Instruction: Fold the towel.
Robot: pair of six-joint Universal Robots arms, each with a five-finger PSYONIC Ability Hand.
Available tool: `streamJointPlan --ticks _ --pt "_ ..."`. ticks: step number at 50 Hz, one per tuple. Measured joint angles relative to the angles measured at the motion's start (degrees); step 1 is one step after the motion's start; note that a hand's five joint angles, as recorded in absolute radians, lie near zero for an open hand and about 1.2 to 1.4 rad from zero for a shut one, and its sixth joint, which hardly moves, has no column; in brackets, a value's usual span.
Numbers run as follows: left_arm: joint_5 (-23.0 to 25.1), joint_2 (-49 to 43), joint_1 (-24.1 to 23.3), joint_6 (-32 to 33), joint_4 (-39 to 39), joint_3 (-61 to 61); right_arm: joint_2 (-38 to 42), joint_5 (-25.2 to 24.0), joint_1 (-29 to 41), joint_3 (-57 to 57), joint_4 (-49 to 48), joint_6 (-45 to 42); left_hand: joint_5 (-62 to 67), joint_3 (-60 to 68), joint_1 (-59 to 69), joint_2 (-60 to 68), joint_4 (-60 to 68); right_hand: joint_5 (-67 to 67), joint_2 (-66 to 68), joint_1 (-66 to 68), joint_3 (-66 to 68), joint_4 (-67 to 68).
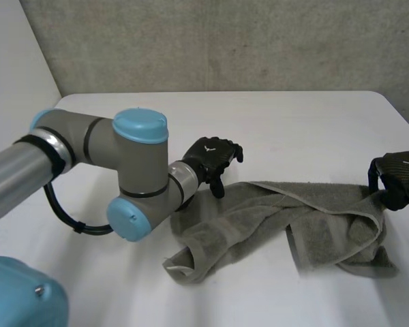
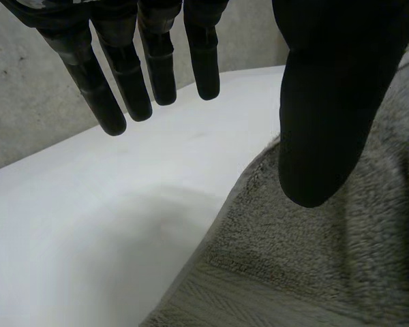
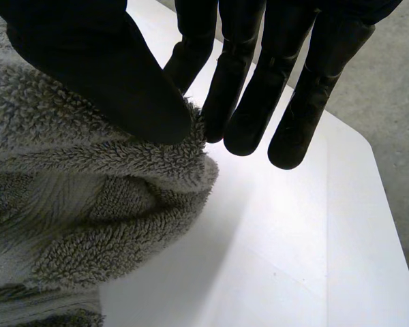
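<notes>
Our left arm (image 1: 133,174) reaches over the desk (image 1: 293,129), left robot hand (image 1: 211,158) spread wide at the towel's (image 1: 293,225) edge; our right robot hand (image 1: 399,178) pinches its opposite corner.

Far half of the table free; towel and arm block the near side.
The table (image 1: 273,126) lies bare from its far edge to mid-depth, corner to corner. The bunched towel (image 1: 279,228) crosses the near right part, close to the right edge, where the right hand (image 1: 397,178) pinches its end. The left arm (image 1: 123,177) bars the near left, its left hand (image 1: 211,158) straight-fingered over the towel's left end. Bare top also shows on the towel's near side.
</notes>
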Motion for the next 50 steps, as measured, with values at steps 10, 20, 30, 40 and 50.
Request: streamJointPlan --ticks 10,20,30,40,50 --pt "0.7 -11.0 -1.3 0.3 -0.8 14.0 -0.1 -0.1 -0.4 0.2 -0.1 0.0 0.0 0.0 0.0 0.0 0.1 0.2 0.1 0.0 0.0 0.0" --pt "6.1 -14.7 -4.0 0.1 -3.6 18.4 -0.1 -0.1 -0.6 0.3 -0.2 0.0 4.5 4.5 5.0 4.5 4.6 0.2 0.1 0.1 0.0 0.0" --pt "6.0 -12.7 -4.9 0.0 -4.6 18.8 -0.1 -0.3 -0.7 0.4 -0.2 0.0 39.9 40.3 39.4 40.5 40.4 0.2 0.1 0.1 0.0 0.0" --pt "-8.3 0.2 -1.8 0.4 -8.0 15.8 -0.5 -1.1 -0.3 0.1 0.2 0.4 43.5 43.8 42.4 43.9 44.0 0.3 0.1 0.3 0.0 0.0" --pt "-7.9 17.2 -0.6 4.4 -17.4 -3.7 -2.4 -2.7 5.2 -5.0 4.5 1.1 43.6 44.0 42.4 44.1 44.2 0.3 0.1 0.3 0.0 0.0"
